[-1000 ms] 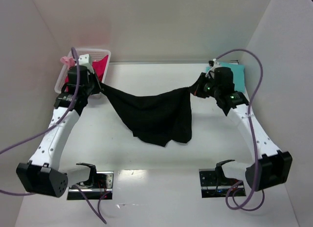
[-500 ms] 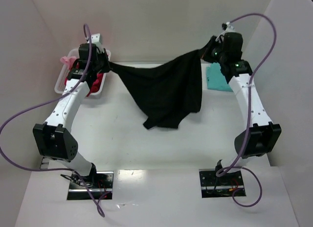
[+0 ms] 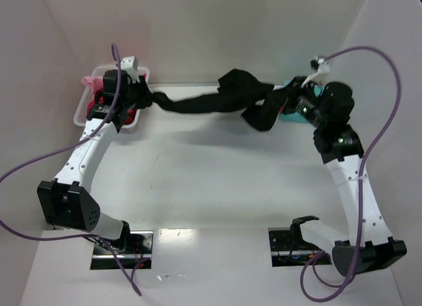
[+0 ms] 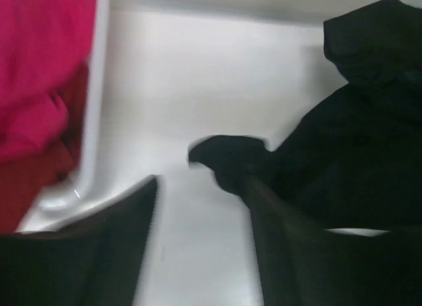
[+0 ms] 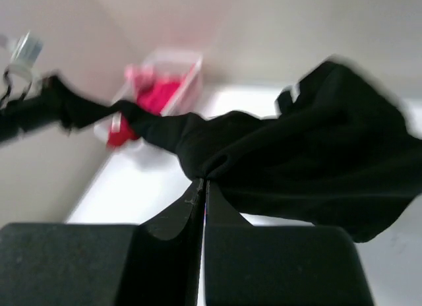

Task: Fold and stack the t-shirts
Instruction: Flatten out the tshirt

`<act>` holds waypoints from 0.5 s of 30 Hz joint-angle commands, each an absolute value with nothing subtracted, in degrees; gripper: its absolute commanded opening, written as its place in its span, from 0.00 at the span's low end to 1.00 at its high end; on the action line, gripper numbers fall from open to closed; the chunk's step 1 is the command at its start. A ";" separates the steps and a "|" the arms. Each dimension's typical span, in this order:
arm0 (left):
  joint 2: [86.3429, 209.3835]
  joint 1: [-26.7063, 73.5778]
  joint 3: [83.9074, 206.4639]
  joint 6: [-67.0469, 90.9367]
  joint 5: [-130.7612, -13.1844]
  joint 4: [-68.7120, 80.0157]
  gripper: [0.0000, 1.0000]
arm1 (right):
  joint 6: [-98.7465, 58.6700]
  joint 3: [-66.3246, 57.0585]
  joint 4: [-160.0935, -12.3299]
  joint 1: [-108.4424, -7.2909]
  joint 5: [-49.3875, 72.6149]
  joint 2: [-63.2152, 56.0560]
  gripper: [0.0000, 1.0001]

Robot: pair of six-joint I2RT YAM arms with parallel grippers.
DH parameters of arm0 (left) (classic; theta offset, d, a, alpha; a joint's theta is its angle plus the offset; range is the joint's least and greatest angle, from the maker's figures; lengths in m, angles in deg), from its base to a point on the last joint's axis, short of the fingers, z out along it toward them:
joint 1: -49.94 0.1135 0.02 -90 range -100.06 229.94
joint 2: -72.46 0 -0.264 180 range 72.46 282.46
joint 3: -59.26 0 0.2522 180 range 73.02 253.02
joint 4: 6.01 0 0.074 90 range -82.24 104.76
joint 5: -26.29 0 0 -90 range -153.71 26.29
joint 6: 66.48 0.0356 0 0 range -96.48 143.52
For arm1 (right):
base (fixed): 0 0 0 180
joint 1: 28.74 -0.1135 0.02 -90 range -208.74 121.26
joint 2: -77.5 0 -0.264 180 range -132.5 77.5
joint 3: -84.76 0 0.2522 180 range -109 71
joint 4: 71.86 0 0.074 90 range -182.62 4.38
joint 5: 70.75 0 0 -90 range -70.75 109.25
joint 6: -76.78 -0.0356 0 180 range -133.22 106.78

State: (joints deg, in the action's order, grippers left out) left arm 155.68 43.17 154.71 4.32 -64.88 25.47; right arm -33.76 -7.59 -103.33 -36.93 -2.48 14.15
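Note:
The black t-shirt [image 3: 217, 100] is bunched into a twisted band above the back of the table, stretching between both arms. My right gripper [image 3: 286, 103] is shut on its right end, the cloth [image 5: 290, 148] pinched at the fingertips [image 5: 201, 184]. My left gripper [image 3: 145, 98] is open by the basket. The shirt's loose left end [image 4: 227, 157] lies just ahead of its spread fingers [image 4: 201, 184] and against the right one. The magenta-pink t-shirt [image 4: 39, 75] lies in the basket. The teal t-shirt [image 3: 319, 90] is mostly hidden behind my right wrist.
The white lattice basket [image 3: 82, 110] stands at the back left, and its rim [image 4: 92, 121] is close to my left fingers. A pink item [image 3: 89, 80] hangs on its far corner. White walls close in the back and both sides.
The shirt went from hanging spread out to a tight bunched band. My left gripper has opened and let its end go. The right arm swung down and nearer with its end.

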 commanded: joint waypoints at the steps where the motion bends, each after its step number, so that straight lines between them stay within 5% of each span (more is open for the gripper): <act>1: 152.62 43.61 148.96 2.61 -65.29 28.59 0.81 | -36.68 7.70 -107.15 -40.07 -8.69 18.96 0.00; 4: 149.72 43.61 147.46 2.08 -65.29 27.97 1.00 | -37.22 12.28 -110.04 -41.31 -8.69 23.25 0.00; 13: 149.71 43.61 155.72 6.20 -78.08 30.87 1.00 | -38.62 19.93 -113.92 -42.63 -15.73 21.43 0.03; 14: 149.71 43.61 155.72 6.99 -80.65 31.65 1.00 | -38.62 20.46 -114.44 -43.15 -15.73 21.43 0.05; 15: 149.71 43.61 155.11 7.61 -84.94 31.66 1.00 | -38.10 21.07 -116.01 -43.15 -15.73 21.43 0.22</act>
